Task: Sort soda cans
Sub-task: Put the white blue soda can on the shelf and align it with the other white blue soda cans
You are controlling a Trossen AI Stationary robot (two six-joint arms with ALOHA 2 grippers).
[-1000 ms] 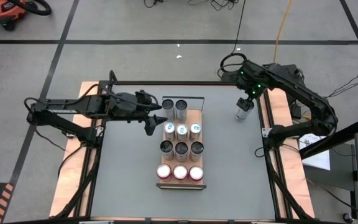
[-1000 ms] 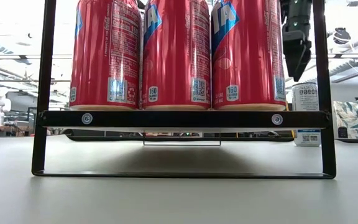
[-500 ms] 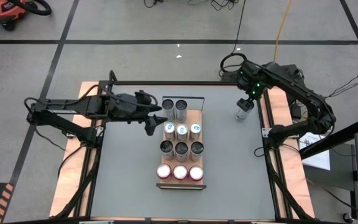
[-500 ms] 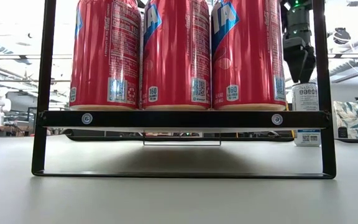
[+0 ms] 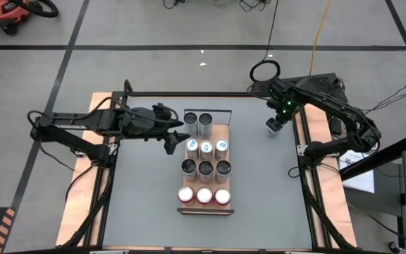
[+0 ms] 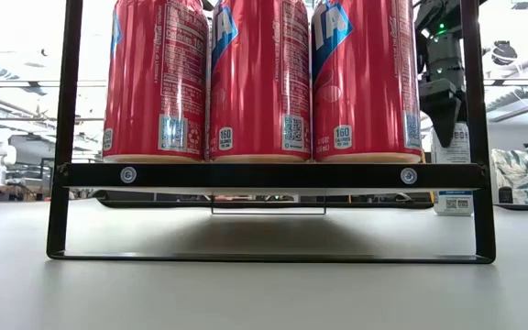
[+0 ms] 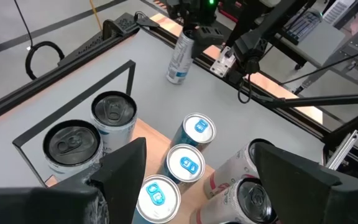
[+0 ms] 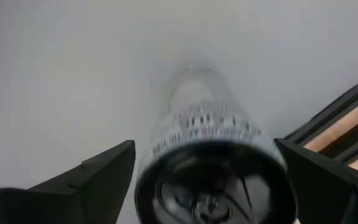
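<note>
- The right hand [image 5: 276, 125] hangs over a lone silver-grey can [image 5: 274, 128] near the desk's [image 5: 146, 183] right edge, well apart from the rack [image 5: 204, 204].
- Its fingers [image 8: 92, 180] are spread, one on each side of the can's dark top, not touching it.
- The left hand [image 5: 177, 135] hovers just left of the rack's rear cans [image 5: 198, 122], spread and empty.
- Three red cans [image 6: 259, 78] fill the rack's front row.
</note>
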